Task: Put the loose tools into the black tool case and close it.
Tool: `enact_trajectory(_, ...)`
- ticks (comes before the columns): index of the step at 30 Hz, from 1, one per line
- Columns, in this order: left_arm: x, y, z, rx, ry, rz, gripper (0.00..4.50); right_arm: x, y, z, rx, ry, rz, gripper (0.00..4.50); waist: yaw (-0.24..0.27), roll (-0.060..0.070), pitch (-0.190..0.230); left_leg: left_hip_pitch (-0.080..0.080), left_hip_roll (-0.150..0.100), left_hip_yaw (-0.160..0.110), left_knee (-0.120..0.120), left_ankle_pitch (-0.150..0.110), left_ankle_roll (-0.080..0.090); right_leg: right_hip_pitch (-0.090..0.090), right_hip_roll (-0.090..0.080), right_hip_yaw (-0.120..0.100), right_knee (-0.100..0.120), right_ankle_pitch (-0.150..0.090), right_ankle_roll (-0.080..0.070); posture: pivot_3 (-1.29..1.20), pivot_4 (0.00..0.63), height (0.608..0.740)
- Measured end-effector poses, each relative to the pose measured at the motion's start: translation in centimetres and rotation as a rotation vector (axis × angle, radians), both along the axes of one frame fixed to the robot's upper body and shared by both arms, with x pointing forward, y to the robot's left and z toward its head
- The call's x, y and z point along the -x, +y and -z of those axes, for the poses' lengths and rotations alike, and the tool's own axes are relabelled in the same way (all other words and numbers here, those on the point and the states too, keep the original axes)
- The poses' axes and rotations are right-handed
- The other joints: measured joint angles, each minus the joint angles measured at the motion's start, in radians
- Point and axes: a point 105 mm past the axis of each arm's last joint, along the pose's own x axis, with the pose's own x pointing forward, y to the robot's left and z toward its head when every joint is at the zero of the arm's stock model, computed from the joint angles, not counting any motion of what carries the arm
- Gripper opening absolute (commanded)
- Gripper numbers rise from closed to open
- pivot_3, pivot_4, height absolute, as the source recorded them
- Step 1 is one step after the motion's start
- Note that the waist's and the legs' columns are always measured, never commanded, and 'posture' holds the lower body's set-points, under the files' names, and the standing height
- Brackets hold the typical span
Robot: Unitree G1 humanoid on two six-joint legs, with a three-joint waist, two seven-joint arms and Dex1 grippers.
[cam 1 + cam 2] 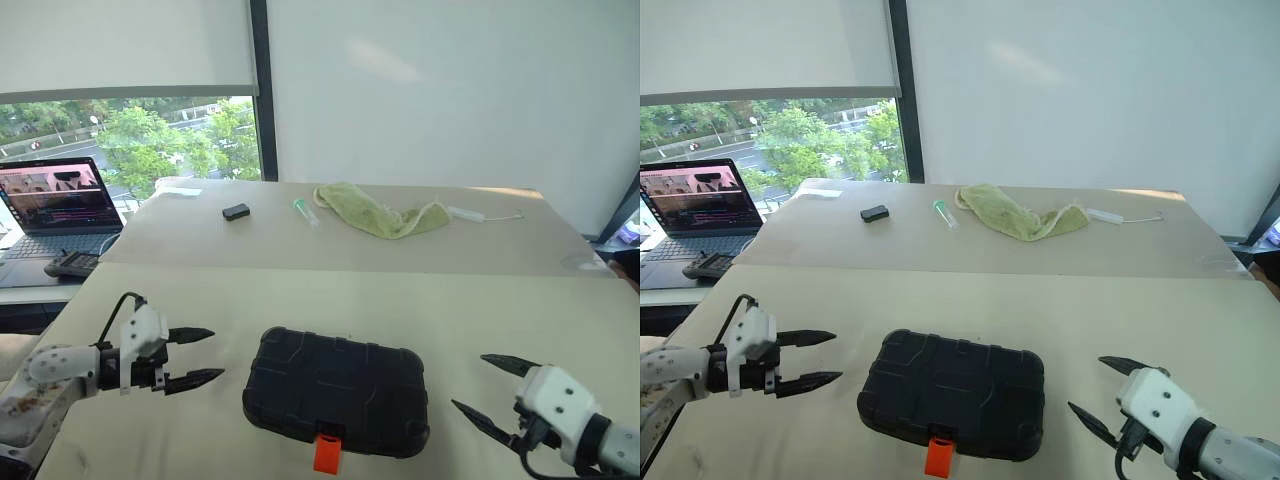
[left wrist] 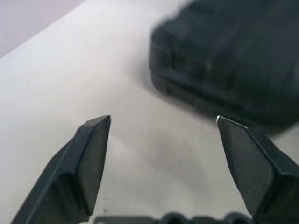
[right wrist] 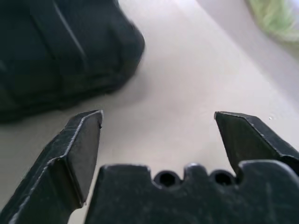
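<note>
One black tool case (image 1: 336, 391) lies shut, orange latch (image 1: 327, 452) facing the near edge, on the cream worktop (image 1: 420, 300), between the two tools and touching neither. Left tool (image 1: 200, 357) hovers just beside the case's left end, fingers spread wide, empty, pointing inward. Right tool (image 1: 497, 388) stands near the right end, likewise wide open and empty, angled inward. Far side: one green cloth (image 1: 380, 213), one laptop (image 1: 58, 210).

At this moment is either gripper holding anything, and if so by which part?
Nothing is held. The left gripper and right gripper are both open and empty, one on each side of the closed black tool case.
</note>
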Motion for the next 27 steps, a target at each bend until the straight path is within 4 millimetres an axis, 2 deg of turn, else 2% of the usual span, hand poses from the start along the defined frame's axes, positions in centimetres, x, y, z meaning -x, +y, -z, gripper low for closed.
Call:
enact_trajectory(1,0.0,-0.4,-0.3,0.026,0.025,0.003,2.91,0.3,0.3,0.2,-0.023,0.033,-0.006,3.54,0.0,0.0,0.0,0.0,0.0,0.0,0.0,0.0,0.0,0.0,0.0,0.0,0.0,0.0,0.0,0.0,0.15,0.74)
enact_trajectory(3,-0.2,-1.1,-0.8,0.063,0.073,-0.014,2.1,0.5,0.5,0.8,-0.046,0.09,0.002,2.84,0.0,0.0,0.0,0.0,-0.001,0.0,0.0,0.0,0.0,0.0,0.001,0.0,0.0,0.0,0.0,0.0,0.15,0.74)
enact_trajectory(8,-0.8,-1.4,0.2,0.024,0.094,-0.109,0.22,-0.2,1.4,2.6,-0.016,0.157,0.016,1.14,-0.004,0.0,0.0,0.0,-0.002,0.001,0.0,0.0,-0.002,-0.001,0.002,0.001,0.0,0.0,-0.001,0.0,0.15,0.74)
enact_trajectory(9,-0.8,-1.5,0.9,-0.025,0.096,-0.142,0.0,-0.8,1.9,3.1,0.011,0.163,0.005,0.72,-0.004,-0.001,0.0,0.0,-0.002,0.001,-0.001,0.0,-0.002,-0.001,0.002,0.001,0.0,0.0,-0.001,0.0,0.15,0.74)
enact_trajectory(11,-0.5,-1.7,1.9,-0.086,0.109,-0.159,0.0,-1.5,2.3,3.7,0.038,0.173,-0.001,0.07,-0.002,-0.001,0.0,0.0,-0.003,0.001,-0.001,0.0,-0.002,-0.002,0.002,0.001,0.0,-0.001,-0.001,0.0,0.15,0.74)
enact_trajectory(13,0.4,-2.1,3.2,-0.126,0.145,-0.152,0.0,-2.2,2.9,4.3,0.061,0.187,-0.023,0.07,-0.001,-0.002,0.0,-0.001,-0.003,0.001,-0.001,0.0,-0.002,-0.002,0.002,0.001,0.0,-0.001,-0.002,0.0,0.15,0.74)
enact_trajectory(15,1.5,-3.5,4.1,-0.137,0.18,-0.119,0.0,-3.6,4.1,4.6,0.073,0.194,-0.059,0.07,-0.003,-0.003,0.001,-0.002,-0.003,0.001,0.0,0.0,-0.002,-0.003,0.002,0.001,-0.001,-0.001,-0.002,0.0,0.15,0.74)
enact_trajectory(18,1.7,-3.7,4.8,-0.164,0.207,-0.178,0.0,-6.4,4.7,5.2,0.136,0.201,-0.058,0.07,-0.005,-0.004,0.002,-0.001,-0.003,0.001,0.0,0.001,-0.003,-0.003,0.002,0.001,0.0,-0.001,-0.003,0.0,0.15,0.74)
enact_trajectory(22,2.0,-3.9,5.3,-0.183,0.238,-0.214,0.0,-10.3,5.4,4.0,0.186,0.152,-0.044,0.07,-0.007,-0.004,0.002,-0.001,-0.003,0.0,0.0,0.001,-0.003,-0.003,0.003,0.001,0.001,0.0,-0.003,0.0,0.15,0.74)
enact_trajectory(26,2.3,-4.4,5.4,-0.178,0.257,-0.233,0.0,-15.0,7.0,1.4,0.222,0.089,-0.038,0.07,-0.015,-0.004,0.002,-0.001,-0.003,0.0,0.0,0.001,-0.004,-0.003,0.003,0.001,0.001,0.0,-0.003,0.0,0.15,0.74)
enact_trajectory(27,2.4,-4.8,5.4,-0.169,0.263,-0.229,0.0,-15.7,7.1,1.1,0.23,0.082,-0.03,0.07,-0.015,-0.003,0.002,-0.001,-0.004,0.0,0.0,0.001,-0.004,-0.003,0.003,0.001,0.001,0.0,-0.003,0.0,0.15,0.74)
